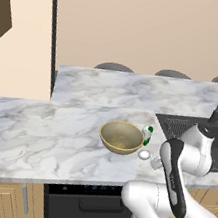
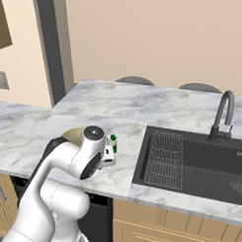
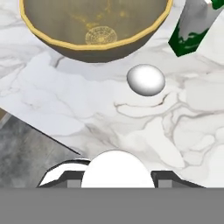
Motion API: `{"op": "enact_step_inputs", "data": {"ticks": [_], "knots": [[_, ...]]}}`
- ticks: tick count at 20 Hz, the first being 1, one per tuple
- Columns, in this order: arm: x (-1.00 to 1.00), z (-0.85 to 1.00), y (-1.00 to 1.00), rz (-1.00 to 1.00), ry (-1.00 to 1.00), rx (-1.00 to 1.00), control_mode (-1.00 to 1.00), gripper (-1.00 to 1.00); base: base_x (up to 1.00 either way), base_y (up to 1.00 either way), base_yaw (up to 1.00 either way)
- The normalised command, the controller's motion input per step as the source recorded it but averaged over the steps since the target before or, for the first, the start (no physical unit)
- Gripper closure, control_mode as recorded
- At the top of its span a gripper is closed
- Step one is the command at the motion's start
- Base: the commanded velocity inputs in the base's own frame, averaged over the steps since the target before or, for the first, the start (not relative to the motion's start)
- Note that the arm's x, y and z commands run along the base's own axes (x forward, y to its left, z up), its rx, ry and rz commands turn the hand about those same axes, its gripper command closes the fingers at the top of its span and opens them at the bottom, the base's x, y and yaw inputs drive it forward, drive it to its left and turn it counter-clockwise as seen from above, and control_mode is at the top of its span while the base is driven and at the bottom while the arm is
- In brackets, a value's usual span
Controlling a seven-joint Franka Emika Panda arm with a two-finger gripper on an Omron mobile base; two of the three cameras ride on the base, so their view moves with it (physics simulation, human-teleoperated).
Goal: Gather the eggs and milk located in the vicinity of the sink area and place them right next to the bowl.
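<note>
As the gripper point(image 3: 116, 177) clamps one egg point(image 3: 114, 168) betw. its jaws, bowl point(image 3: 94, 30) sits ahead-left, 2nd egg point(image 3: 146, 80) just ahead, milk point(image 3: 194, 28) ahead-right. Eggs: light, smooth, brittle — prob. best gripped gently across the middle.

bowl point(image 3: 94, 37) dull gold | egg point(image 3: 146, 80) white | milk carton point(image 3: 194, 28) green-white | counter point(image 3: 183, 131) grey-veined marble

Open marble counter point(image 3: 183, 131) is seen between the gripper point(image 3: 117, 175) and the bowl point(image 3: 94, 30), broken only by a loose egg point(image 3: 146, 79) lying just in front of the bowl. The milk carton point(image 3: 194, 26) stands beside the bowl, narrowing the gap there. A second egg point(image 3: 117, 168) is clamped between the fingers. The counter edge is close on the near side.
</note>
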Motion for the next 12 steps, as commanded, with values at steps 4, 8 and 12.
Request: {"op": "enact_step_inputs", "data": {"ticks": [4,8,12], "knots": [[0.0,-0.16,0.21,0.0,-0.01,0.0,-1.0,1.0,0.0,0.0,0.0],[0.04,-0.06,0.22,0.0,-0.02,0.0,-1.0,1.0,0.0,0.0,0.0],[0.04,-0.16,0.08,0.0,-0.02,0.0,-1.0,1.0,0.0,0.0,0.0]]}}
